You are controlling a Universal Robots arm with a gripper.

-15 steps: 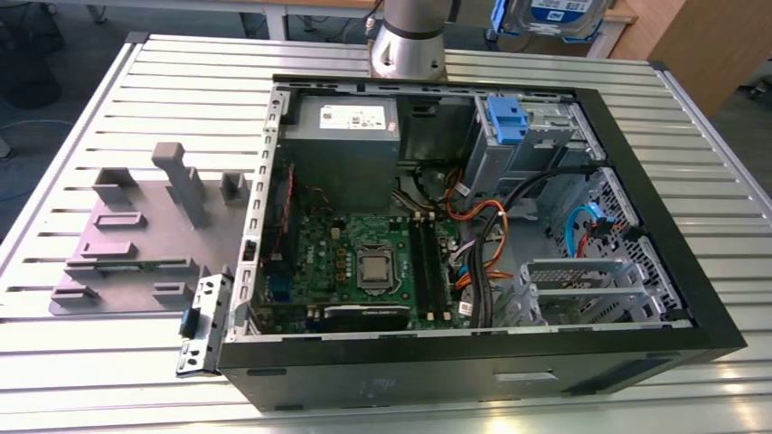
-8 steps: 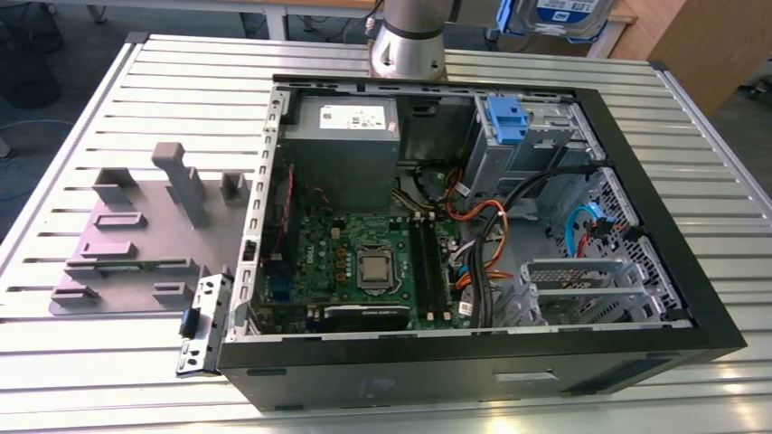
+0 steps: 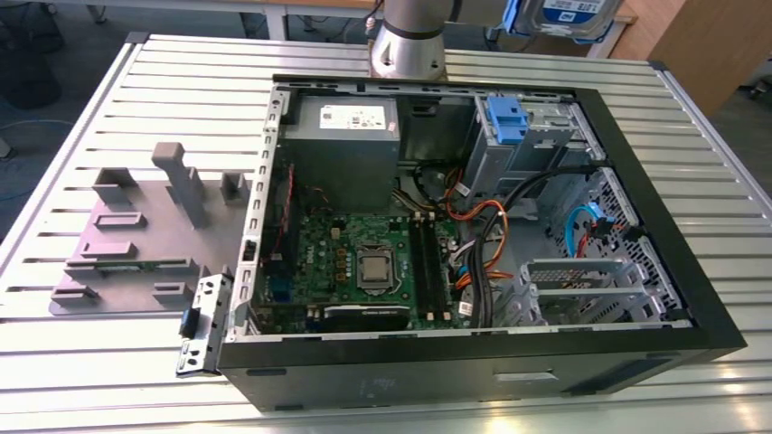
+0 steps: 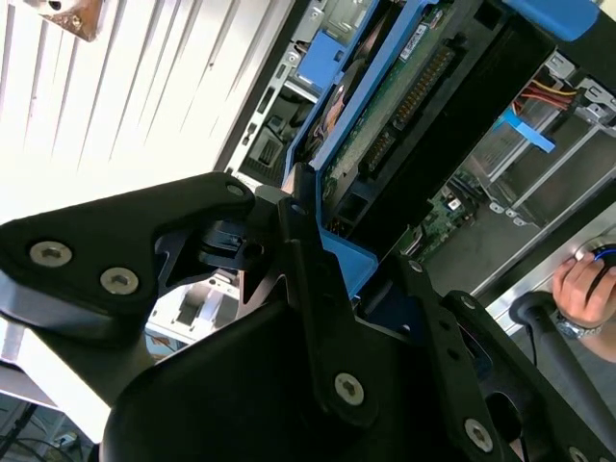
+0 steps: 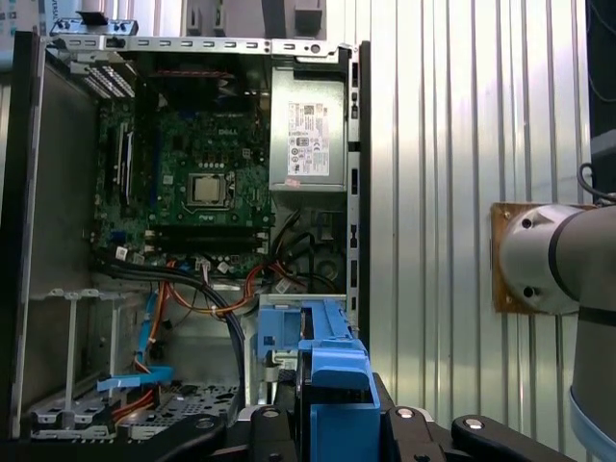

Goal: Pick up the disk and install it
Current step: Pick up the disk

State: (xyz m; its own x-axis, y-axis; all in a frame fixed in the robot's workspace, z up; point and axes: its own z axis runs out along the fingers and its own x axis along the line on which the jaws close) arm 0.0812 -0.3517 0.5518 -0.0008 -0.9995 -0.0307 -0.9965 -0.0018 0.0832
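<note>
Disk (image 4: pixel 385 114) clamped between jaws, clear of case (image 3: pixel 483 372)

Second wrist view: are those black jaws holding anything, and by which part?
Yes, the disk. The jaws are shut on one end of its blue carrier bracket.

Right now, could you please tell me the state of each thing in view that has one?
Disk: lifted clear of the case, not installed.
Gripper: fingers shut on the disk.
Computer case: lying flat, side open.
Processor: bare, no cooler fitted.
</note>
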